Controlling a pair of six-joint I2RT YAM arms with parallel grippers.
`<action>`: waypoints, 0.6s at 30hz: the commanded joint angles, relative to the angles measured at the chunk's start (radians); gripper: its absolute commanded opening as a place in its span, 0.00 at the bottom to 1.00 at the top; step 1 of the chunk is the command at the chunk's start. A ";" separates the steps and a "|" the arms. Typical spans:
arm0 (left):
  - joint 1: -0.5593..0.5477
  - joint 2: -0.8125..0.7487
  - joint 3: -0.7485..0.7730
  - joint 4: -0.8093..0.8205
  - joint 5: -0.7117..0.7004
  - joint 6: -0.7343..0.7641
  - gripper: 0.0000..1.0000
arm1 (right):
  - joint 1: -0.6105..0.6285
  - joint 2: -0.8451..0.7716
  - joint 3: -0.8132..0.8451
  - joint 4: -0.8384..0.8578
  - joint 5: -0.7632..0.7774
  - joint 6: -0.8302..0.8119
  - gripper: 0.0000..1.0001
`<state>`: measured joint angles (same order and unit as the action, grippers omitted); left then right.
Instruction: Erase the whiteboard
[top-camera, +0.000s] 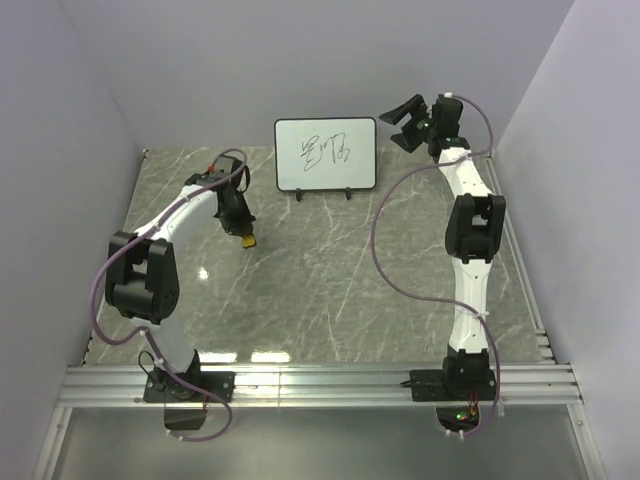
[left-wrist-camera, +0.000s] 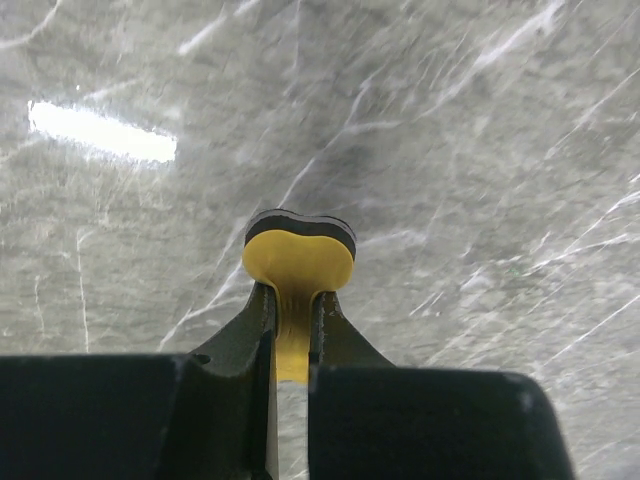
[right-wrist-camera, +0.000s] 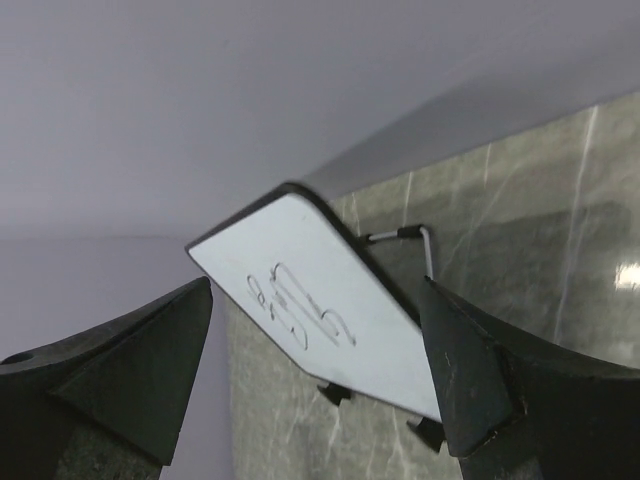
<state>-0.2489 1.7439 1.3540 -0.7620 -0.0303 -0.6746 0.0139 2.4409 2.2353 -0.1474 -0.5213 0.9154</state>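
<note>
The whiteboard (top-camera: 325, 153) stands upright on small black feet at the back of the table, with black scribbles on its face. It also shows in the right wrist view (right-wrist-camera: 320, 300), seen at an angle between the fingers. My left gripper (top-camera: 243, 232) is shut on the yellow-black eraser (left-wrist-camera: 298, 258) and holds it above the table, left of and in front of the board. My right gripper (top-camera: 403, 120) is open and empty, raised just right of the board's upper right corner.
The grey marble table (top-camera: 330, 290) is ringed by pale walls on the left, back and right. An aluminium rail (top-camera: 320, 385) with both arm bases runs along the near edge. A wire stand leg (right-wrist-camera: 420, 245) shows behind the board.
</note>
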 joint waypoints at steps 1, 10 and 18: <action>0.000 0.052 0.086 -0.056 0.009 -0.028 0.00 | -0.009 0.068 0.084 0.134 -0.072 0.050 0.91; -0.016 0.200 0.249 -0.134 0.056 -0.085 0.00 | -0.009 0.194 0.109 0.295 -0.198 0.111 0.88; -0.049 0.209 0.272 -0.154 0.049 -0.098 0.00 | -0.009 0.208 0.057 0.370 -0.255 0.148 0.81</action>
<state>-0.2836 1.9739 1.6032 -0.8890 0.0059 -0.7536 0.0002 2.6591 2.3127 0.1249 -0.7238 1.0325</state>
